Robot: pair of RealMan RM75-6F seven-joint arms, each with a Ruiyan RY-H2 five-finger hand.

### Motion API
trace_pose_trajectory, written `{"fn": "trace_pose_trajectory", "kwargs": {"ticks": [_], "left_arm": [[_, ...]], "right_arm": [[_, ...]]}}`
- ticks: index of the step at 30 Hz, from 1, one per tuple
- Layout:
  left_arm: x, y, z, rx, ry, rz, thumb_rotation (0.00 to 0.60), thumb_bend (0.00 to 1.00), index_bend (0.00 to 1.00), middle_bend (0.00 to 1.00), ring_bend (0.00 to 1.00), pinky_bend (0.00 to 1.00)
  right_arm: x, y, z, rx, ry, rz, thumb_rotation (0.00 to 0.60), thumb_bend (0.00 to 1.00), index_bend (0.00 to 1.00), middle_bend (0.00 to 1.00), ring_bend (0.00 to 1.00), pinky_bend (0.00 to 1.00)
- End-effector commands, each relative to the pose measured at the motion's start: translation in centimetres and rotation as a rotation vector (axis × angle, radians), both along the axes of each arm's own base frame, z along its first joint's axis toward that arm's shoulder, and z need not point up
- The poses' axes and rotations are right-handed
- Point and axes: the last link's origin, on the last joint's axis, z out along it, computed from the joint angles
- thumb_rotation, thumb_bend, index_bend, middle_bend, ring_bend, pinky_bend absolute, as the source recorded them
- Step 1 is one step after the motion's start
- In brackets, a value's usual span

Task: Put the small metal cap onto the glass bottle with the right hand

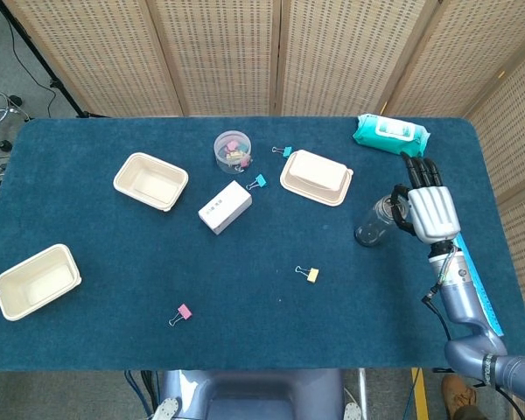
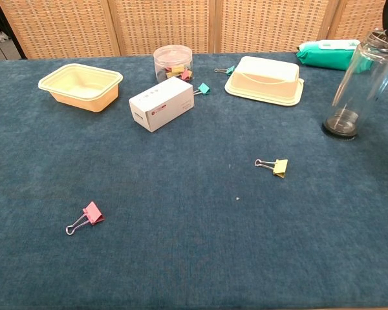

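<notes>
Right hand (image 1: 430, 210) at one glass bottle (image 2: 357, 87), four binder clips, three trays

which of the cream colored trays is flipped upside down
The cream tray beside the glass bottle is upside down, base up. The other two trays sit open side up.

right hand (image 1: 429, 208): white back shell, black fingers | forearm: glossy blue-grey | thin cables at wrist
</notes>
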Motion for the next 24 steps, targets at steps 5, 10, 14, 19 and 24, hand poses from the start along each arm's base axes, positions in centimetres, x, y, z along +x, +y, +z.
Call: {"fn": "trace_pose_trajectory", "kwargs": {"ticks": [5, 10, 14, 19, 24], "left_arm": [[-0.01, -0.02, 0.02, 0.0, -0.001, 0.0, 0.6, 0.04, 0.0, 0.0, 0.0, 0.0], [0.0, -0.03, 0.06, 0.0, -0.003, -0.001, 0.6, 0.04, 0.0, 0.0, 0.0, 0.0], [0.0, -0.02, 0.09, -0.001, -0.004, -0.001, 0.6, 0.04, 0.0, 0.0, 0.0, 0.0], [0.04, -0.05, 0.08, -0.002, -0.004, -0.003, 0.6, 0.04, 0.0, 0.0, 0.0, 0.0], [0.04, -0.05, 0.13, 0.0, -0.006, -0.004, 0.6, 0.04, 0.0, 0.0, 0.0, 0.0]], "right_arm": [[-0.08, 0.05, -0.14, 0.013, -0.01, -0.001, 0.6, 0.58, 0.43, 0.0, 0.0, 0.0], [-0.09, 0.09, -0.11, 0.018, -0.008, 0.001, 0.6, 0.58, 0.37, 0.0, 0.0, 0.0], [-0.11, 0.27, -0.1, 0.027, -0.004, 0.003, 0.6, 0.59, 0.34, 0.0, 0.0, 0.0], [-0.04, 0.38, -0.03, 0.036, 0.003, 0.007, 0.6, 0.59, 0.3, 0.0, 0.0, 0.0], [0.18, 0.59, 0.12, 0.043, -0.002, 0.016, 0.6, 0.6, 0.27, 0.0, 0.0, 0.0]]}}
